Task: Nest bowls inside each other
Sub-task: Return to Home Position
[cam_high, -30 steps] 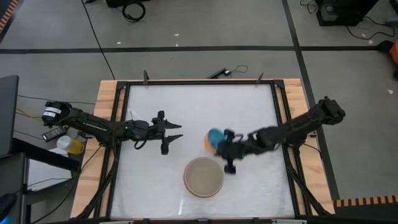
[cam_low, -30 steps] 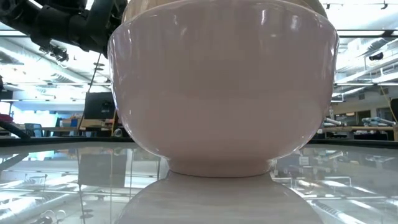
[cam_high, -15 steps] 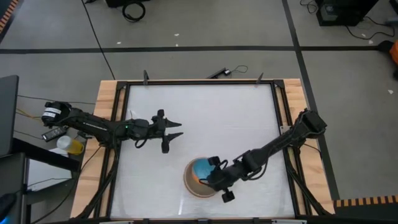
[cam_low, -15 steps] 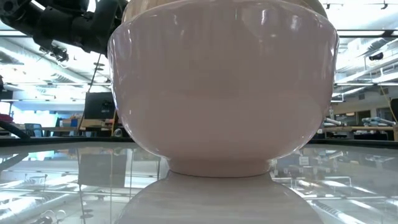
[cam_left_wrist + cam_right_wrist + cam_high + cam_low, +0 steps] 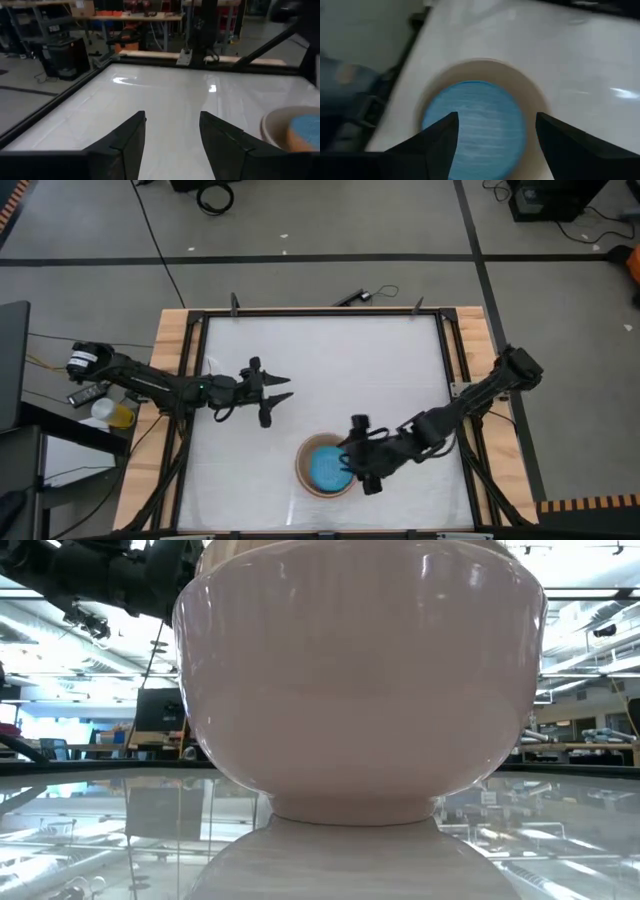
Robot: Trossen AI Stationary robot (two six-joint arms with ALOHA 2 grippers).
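Near the table's near edge stands a stack of bowls (image 5: 325,467). A bright blue bowl (image 5: 475,125) sits inside a peach-orange one (image 5: 301,145), and both sit in a wide beige-cream bowl (image 5: 487,66). That outer bowl's wall (image 5: 360,690) fills the low view, foot on the table. My right gripper (image 5: 352,457) hovers open just above and right of the stack, its fingers apart over the blue bowl (image 5: 327,468). My left gripper (image 5: 281,389) waits open over the table's left middle, pointing right, nothing between its fingers (image 5: 125,142).
A black rail frame (image 5: 452,380) on wooden edges (image 5: 170,370) rings the white table top. Bare table (image 5: 340,360) lies across the far half and between the two grippers. A yellow-topped item (image 5: 112,413) sits off the table to the left.
My right gripper has carried the blue bowl, sitting in the orange one, from the table's middle toward the near edge and over the big bowl. It has opened, let go and drawn back a little to the right. The blue and orange bowls now rest inside the big one.
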